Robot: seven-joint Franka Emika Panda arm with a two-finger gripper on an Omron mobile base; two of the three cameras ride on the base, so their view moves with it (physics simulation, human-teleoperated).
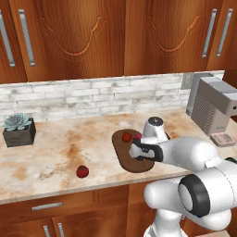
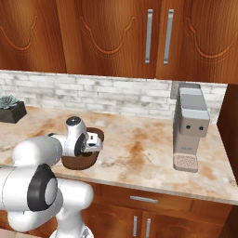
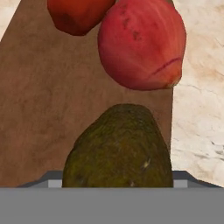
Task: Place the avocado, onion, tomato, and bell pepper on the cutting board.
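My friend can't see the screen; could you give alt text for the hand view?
A dark olive-green avocado sits close up at the bottom, over a brown wooden cutting board. Beyond it on the board lie a pinkish-red onion and another red item, with marble counter alongside.

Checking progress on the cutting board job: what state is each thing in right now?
avocado: over the board, right at the gripper.
cutting board: flat on the counter, two red items on it.
red item on the counter: off the board, untouched.
gripper: low over the board; jaws on either side of the avocado.
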